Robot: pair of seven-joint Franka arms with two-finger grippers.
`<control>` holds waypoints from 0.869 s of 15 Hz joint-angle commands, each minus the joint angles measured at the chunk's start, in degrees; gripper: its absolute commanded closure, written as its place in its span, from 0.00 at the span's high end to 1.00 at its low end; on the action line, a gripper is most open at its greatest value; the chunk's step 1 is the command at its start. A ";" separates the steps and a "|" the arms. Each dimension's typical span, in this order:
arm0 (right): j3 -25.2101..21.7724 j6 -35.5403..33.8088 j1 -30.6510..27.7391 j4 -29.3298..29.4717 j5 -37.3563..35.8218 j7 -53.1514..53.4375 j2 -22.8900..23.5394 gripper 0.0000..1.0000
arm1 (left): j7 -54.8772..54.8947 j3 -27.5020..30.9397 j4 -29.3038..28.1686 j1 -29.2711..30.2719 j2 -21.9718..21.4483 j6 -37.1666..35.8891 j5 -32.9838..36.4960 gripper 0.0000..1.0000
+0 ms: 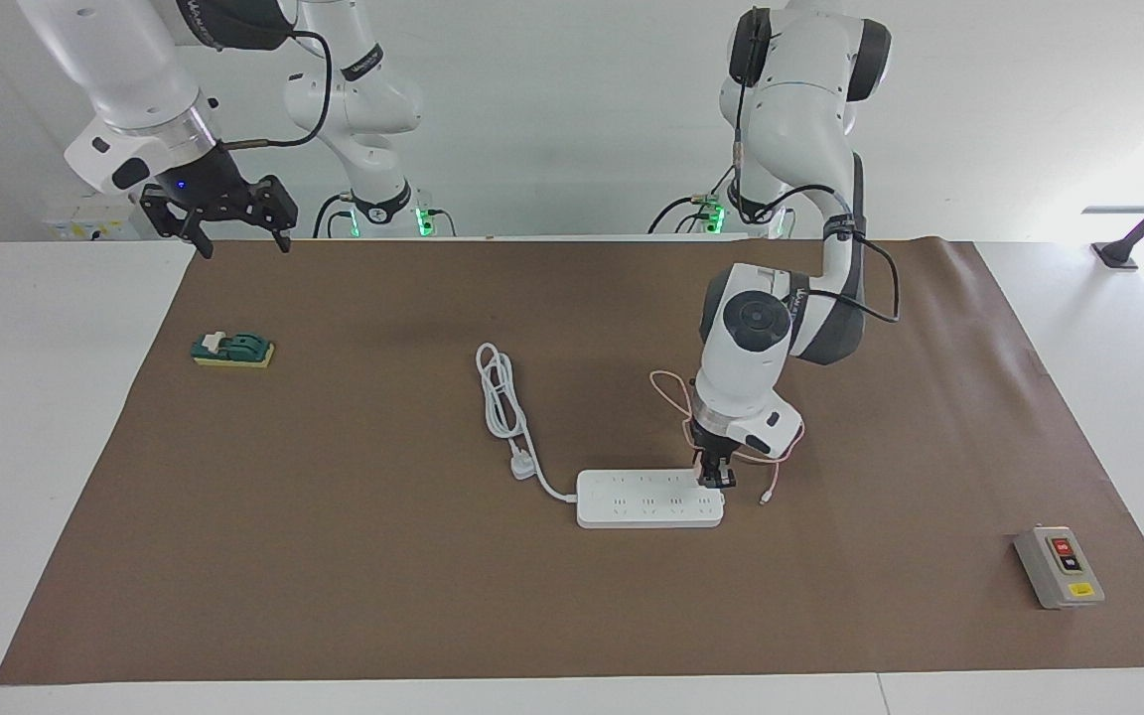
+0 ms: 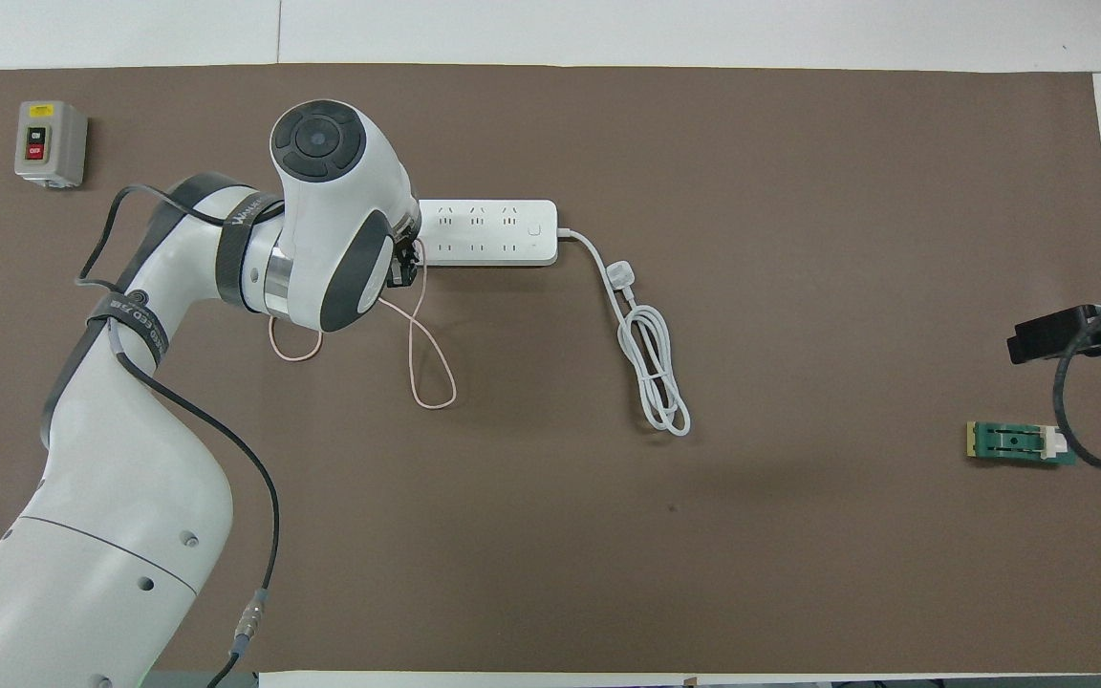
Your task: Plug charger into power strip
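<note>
Left gripper (image 1: 717, 479), facing view: pointed down at power strip (image 1: 649, 499), at end toward left arm's side; fingertips closed, charger body not discernible between them. Pink cable (image 1: 673, 392) looped on mat nearer robots than strip. Right gripper (image 1: 232, 223) hung raised over mat corner, fingers spread, empty; arm waited.

Overhead view: left gripper (image 2: 405, 263) largely hidden under wrist, at strip (image 2: 488, 232) end. Cable (image 2: 431, 368) trailed from it. Right gripper (image 2: 1052, 334) at frame edge. Grey switch box (image 2: 51, 143) and green part (image 2: 1019, 442) lay well apart.

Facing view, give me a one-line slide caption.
Left pincer, shut, at the power strip's end, pink cable trailing; right pincer waits raised by the mat's corner.
</note>
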 commanded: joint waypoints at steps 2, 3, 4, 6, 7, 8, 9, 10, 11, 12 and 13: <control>0.57 -0.56 -0.90 -0.55 -0.95 0.14 -0.85 1.00 | -1.45 0.47 -1.45 -1.01 -1.05 -0.38 1.30 0.00; 0.57 -0.56 -0.90 -0.46 -0.95 0.14 -0.94 1.00 | -1.45 0.47 -1.45 -1.27 -1.05 -0.38 1.22 0.00; 0.66 -0.56 -0.90 -0.46 -0.95 0.14 -0.94 1.00 | -1.45 0.47 -1.45 -1.36 -1.05 -0.38 1.30 0.00; 0.57 -0.56 -0.81 -0.55 -0.95 0.14 -0.94 1.00 | -1.45 0.47 -1.36 -1.36 -0.96 -0.38 1.22 0.00; 0.57 -0.56 -0.81 -0.55 -0.95 0.14 -0.94 1.00 | -1.45 0.47 -1.36 -1.44 -0.96 -0.29 1.30 0.00; 0.57 -0.64 -0.81 -0.55 -0.95 0.14 -0.94 1.00 | -1.45 0.47 -1.36 -1.71 -0.70 -0.12 1.30 0.00; 0.57 -0.56 -0.90 -0.55 -0.95 0.14 -0.85 1.00 | -1.36 0.47 -1.28 -1.71 -0.44 -0.03 1.30 0.00; 0.57 -0.56 -0.90 -0.46 -0.95 0.14 -0.94 1.00 | -1.36 0.55 -1.19 -1.71 -0.26 -0.03 1.30 0.00; 0.57 -0.56 -0.82 -0.46 -0.95 0.14 -0.94 1.00 | -1.28 0.47 -1.10 -1.62 -0.26 -0.03 1.30 0.00; 0.57 -0.56 -0.81 -0.46 -0.95 0.14 -0.85 1.00 | -1.19 0.55 -1.01 -1.62 -0.17 0.06 1.30 0.00; 0.57 -0.56 -0.81 -0.55 -0.95 0.14 -0.94 1.00 | -1.10 0.47 -1.01 -1.53 0.00 0.15 1.56 0.00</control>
